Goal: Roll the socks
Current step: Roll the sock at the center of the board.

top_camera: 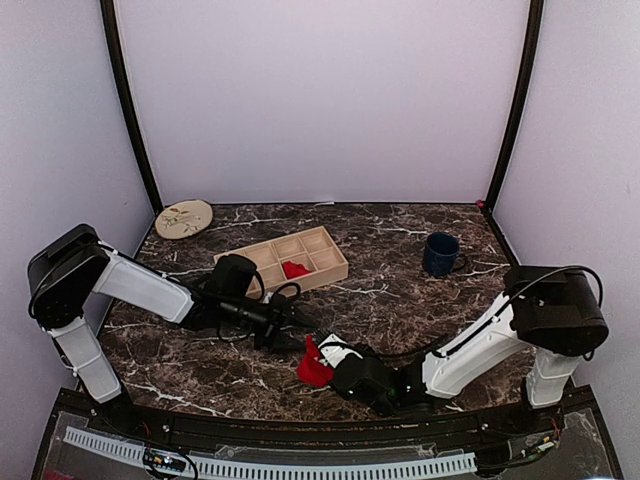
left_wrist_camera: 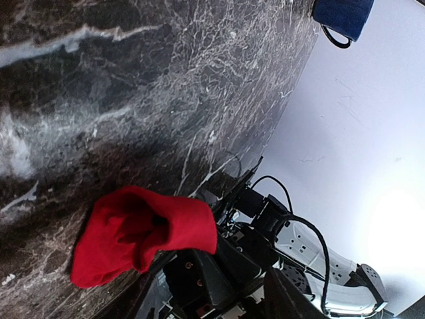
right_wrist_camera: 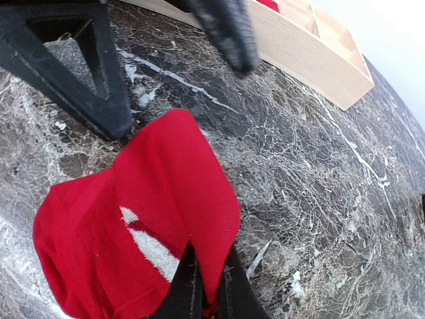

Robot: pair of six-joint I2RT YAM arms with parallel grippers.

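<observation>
Right hand (right_wrist_camera: 202,282) pinches shut on a fold of the red sock (right_wrist_camera: 133,219), which lies loosely bunched by the middle of the near edge of the table (top_camera: 400,290), not yet a tight roll. Left hand (top_camera: 296,322) hovers just beside it, fingers spread and empty; a second red sock (top_camera: 294,269) sits in the wooden tray (top_camera: 335,270) mid-table, so rolling looks about half done.

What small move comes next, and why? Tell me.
Probably bring the open left gripper down onto the free edge of the red sock and close: the right gripper pinches the sock's near end, and the left one hovers just beyond it, holding nothing.
</observation>
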